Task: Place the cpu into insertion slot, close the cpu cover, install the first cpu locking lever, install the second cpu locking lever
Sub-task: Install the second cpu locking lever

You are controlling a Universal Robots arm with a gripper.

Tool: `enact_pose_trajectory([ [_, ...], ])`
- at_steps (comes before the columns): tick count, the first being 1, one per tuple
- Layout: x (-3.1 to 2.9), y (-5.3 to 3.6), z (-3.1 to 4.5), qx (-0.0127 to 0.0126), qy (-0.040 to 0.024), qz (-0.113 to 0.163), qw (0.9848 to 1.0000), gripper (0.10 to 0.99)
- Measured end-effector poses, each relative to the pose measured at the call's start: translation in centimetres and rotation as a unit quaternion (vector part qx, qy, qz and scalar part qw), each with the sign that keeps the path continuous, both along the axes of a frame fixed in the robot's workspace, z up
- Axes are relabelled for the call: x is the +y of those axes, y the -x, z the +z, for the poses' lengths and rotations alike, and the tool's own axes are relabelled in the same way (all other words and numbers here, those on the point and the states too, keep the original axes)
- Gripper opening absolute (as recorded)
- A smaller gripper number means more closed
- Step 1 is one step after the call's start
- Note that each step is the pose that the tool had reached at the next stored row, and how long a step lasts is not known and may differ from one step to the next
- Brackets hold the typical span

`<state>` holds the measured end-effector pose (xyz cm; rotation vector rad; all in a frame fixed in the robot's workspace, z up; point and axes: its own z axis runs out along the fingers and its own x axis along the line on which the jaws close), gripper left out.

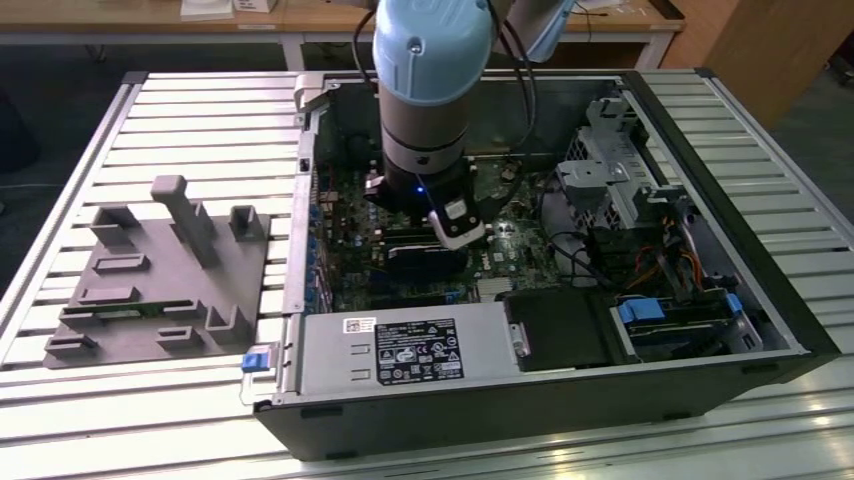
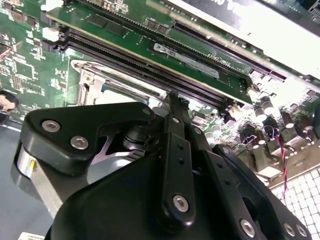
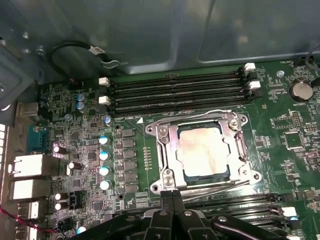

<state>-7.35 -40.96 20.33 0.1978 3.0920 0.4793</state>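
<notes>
The dull silver-tan square cpu (image 3: 201, 148) sits under the thin silver cpu cover (image 3: 167, 150); the black gripper (image 3: 172, 196), fingers pressed together and empty, works a locking lever, calling for steady pressure.

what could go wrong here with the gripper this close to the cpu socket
The gripper sits right at the edge of the cpu cover, which lies flat over the cpu. A slip sideways could scrape the thin metal levers along the frame or bend them. The memory slots and small capacitors stand close around the socket, so a wide swing of the arm might knock them.
</notes>
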Motion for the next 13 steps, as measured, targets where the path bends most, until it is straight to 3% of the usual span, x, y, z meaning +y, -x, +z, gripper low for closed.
enact_pose_trajectory([
  [13,-0.16,0.57,-1.16,0.0003,-0.0224,0.006,0.9997,0.106],
])
